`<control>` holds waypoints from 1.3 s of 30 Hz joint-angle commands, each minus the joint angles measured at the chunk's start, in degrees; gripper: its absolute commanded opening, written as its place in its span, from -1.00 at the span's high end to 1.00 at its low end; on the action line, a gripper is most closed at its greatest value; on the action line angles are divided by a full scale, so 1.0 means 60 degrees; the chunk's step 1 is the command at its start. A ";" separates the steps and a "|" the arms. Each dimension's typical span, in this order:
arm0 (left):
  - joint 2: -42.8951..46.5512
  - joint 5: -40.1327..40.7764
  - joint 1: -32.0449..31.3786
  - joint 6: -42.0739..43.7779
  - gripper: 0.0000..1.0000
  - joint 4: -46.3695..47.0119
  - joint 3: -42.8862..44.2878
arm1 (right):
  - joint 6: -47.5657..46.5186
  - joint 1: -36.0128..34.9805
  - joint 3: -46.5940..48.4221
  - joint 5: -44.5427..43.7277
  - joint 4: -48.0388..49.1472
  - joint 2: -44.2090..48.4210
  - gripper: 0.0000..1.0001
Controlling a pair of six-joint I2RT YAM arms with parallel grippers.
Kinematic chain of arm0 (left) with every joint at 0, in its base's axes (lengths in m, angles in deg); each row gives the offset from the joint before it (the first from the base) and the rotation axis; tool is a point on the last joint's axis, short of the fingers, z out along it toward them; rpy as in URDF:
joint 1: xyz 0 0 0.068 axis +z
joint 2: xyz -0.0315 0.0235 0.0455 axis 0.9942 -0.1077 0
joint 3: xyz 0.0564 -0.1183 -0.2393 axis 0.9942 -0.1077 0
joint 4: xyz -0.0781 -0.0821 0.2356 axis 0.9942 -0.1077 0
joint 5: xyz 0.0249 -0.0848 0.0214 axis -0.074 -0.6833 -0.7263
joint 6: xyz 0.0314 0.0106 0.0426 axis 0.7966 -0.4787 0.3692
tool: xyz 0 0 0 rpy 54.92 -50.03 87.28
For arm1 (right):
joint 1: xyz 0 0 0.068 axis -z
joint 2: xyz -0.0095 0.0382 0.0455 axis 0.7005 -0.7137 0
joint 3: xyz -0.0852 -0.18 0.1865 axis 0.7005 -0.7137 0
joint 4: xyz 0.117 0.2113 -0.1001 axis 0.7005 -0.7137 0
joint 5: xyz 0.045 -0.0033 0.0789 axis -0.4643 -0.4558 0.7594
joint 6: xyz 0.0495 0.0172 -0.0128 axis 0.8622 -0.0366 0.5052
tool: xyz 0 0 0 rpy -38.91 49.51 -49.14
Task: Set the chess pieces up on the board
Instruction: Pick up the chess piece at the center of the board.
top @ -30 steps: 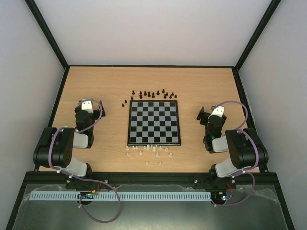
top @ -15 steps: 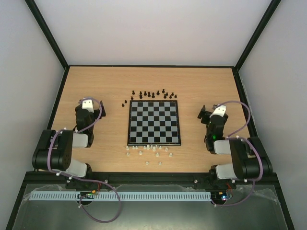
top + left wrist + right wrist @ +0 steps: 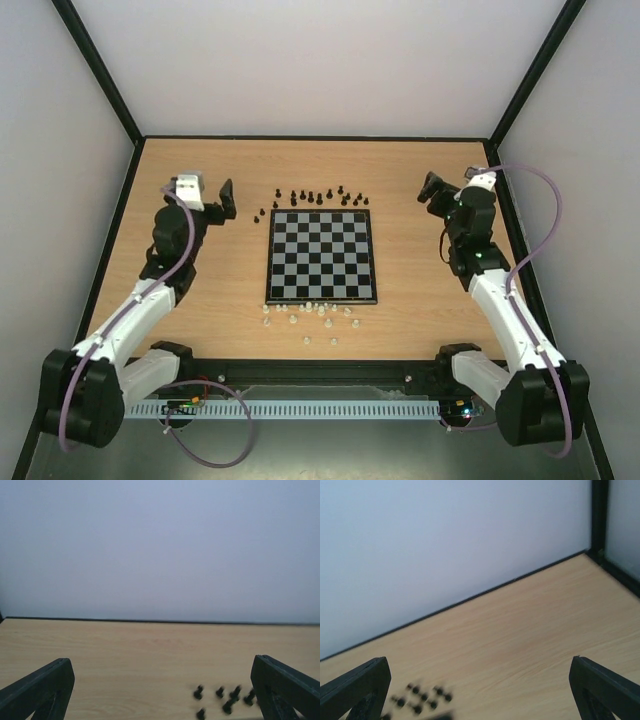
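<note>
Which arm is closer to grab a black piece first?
Probably left. The left pincer, open, hovers close to the black chess pieces; the right pincer, also open, is farther from them.

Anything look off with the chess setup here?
The board has no pieces on its squares. The black pieces lie in a loose cluster beyond its far edge, and the white pieces are scattered along its near edge. Nothing looks damaged.

**Tiny pieces, cropped fingers**

From above, the black pieces [image 3: 318, 197] and the whitish pieces [image 3: 310, 312] are too small to tell by kind. In both wrist views the black pieces are blurred blobs. The lower edge cuts off the left gripper [image 3: 161, 664] at its fingers [image 3: 45, 690], and the right gripper [image 3: 480, 662] at its fingers [image 3: 360, 687]
</note>
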 commanded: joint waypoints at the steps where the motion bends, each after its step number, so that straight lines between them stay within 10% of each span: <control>1: 0.0486 -0.0003 -0.0082 -0.2480 -0.99 -0.2919 0.1593 | 0.0607 0.0029 0.0476 0.2279 -0.2760 0.0558 -0.97; 17: 0.1626 -0.1728 -0.0663 -0.4267 -0.99 -0.6276 0.3459 | 0.2844 0.0030 0.1245 0.9218 -0.3093 -0.0054 -0.97; 39: 0.0709 -0.3200 -0.0828 -0.5278 -0.99 -0.5299 0.2048 | 0.0855 -0.3125 0.2111 0.1939 -0.5512 -0.1541 -0.92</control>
